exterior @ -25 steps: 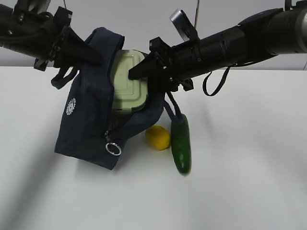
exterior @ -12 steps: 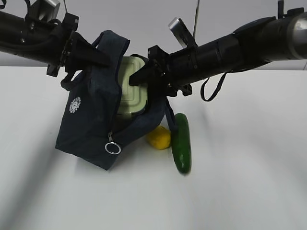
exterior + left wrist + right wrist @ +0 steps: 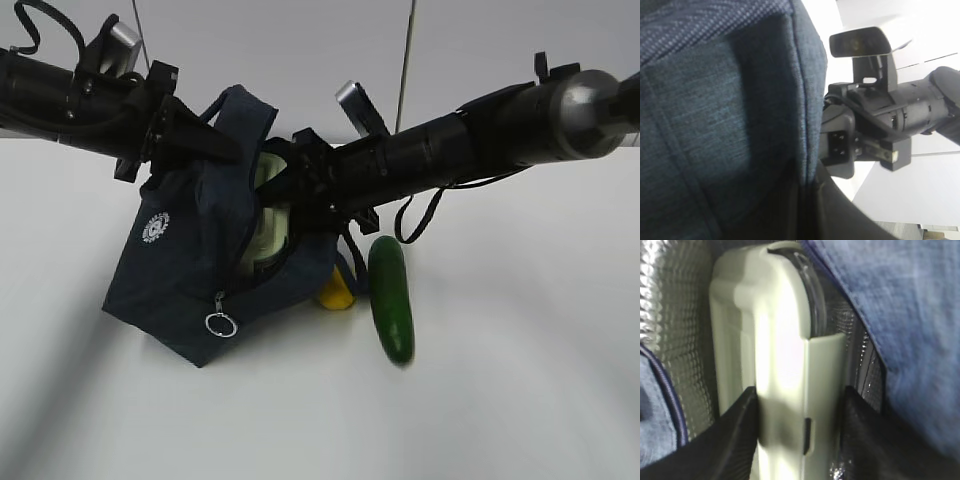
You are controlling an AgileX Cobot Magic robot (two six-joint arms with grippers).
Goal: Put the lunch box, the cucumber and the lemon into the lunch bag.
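From the outside camera, the boxy dark navy fabric lunch bag [image 3: 190,265] sits tipped on the white table [image 3: 500,400], its open mouth facing toward 2 o'clock. The flat pale green lunch box [image 3: 268,215] is partly inside that mouth, standing on its edge, long side running from 12 to 6 o'clock. The right gripper [image 3: 285,190] reaches into the mouth from 3 o'clock and is clamped on the lunch box. The left gripper [image 3: 205,140] comes from 9 o'clock, pinched together on the bag's top edge. The smooth dark green cucumber [image 3: 392,297] lies on the table just right of the bag, long way from 12 to 6 o'clock. The small yellow lemon [image 3: 335,290] peeks out between bag and cucumber. In the left wrist camera, blue bag cloth [image 3: 715,115] fills the view, with the right arm's black wrist at 3 o'clock. In the right wrist camera, two black fingers [image 3: 737,435] squeeze the lunch box [image 3: 775,370] from both sides, inside the shiny silver lining [image 3: 675,315]; the box points up toward 12 o'clock.
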